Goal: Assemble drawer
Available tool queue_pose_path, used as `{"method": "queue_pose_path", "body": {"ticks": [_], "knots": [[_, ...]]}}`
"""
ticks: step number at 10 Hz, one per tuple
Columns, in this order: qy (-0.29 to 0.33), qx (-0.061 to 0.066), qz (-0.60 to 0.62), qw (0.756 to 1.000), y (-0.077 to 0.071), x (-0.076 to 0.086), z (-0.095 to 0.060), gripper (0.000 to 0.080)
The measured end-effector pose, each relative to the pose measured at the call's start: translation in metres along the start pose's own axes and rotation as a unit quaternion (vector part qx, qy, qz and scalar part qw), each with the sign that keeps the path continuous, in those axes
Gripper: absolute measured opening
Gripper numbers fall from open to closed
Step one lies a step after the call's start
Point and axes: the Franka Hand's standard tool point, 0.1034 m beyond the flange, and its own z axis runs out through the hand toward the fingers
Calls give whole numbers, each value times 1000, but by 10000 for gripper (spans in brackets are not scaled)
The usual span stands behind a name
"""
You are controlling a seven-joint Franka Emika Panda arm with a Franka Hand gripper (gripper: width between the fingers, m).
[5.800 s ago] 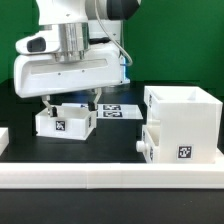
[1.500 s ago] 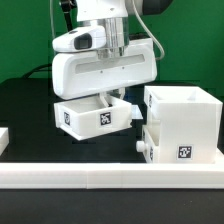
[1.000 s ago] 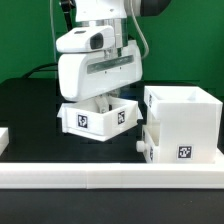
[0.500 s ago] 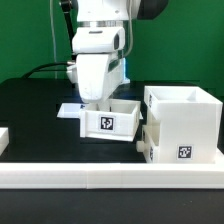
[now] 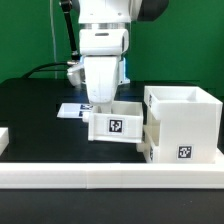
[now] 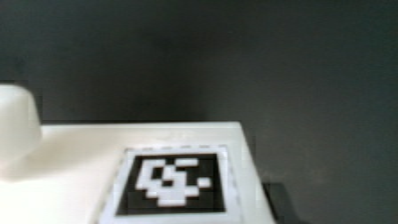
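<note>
The tall white housing (image 5: 185, 118) stands at the exterior view's right. One small tray sits in its lower part, its front knob (image 5: 141, 147) sticking out. My gripper (image 5: 104, 100) is shut on the rear wall of the second open-top tray (image 5: 118, 126) and holds it just off the black table, right beside the housing's near side, tag facing forward. In the wrist view I see the tray's white wall with its tag (image 6: 175, 183) close below. My fingertips are hidden there.
The marker board (image 5: 70, 109) lies flat behind the held tray. A long low white rail (image 5: 100, 178) runs along the front, and another white piece (image 5: 3, 137) sits at the exterior view's left edge. A green wall stands behind.
My gripper has lifted the tray, turned it so its tag faces forward, and carried it toward the exterior view's right, up against the housing.
</note>
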Motion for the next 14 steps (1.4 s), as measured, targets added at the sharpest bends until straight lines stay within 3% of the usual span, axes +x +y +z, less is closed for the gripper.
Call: {"method": "queue_pose_path", "body": {"ticks": [5,6,7,14], "knots": [[-6,9,-14,1000,4,2,3,44],[-5,5,-16,1000,5,2,3,44],[-3,-7,-17,1000,8,4,2,44],[-4,-5,-8,1000,9,4,0,44]]}}
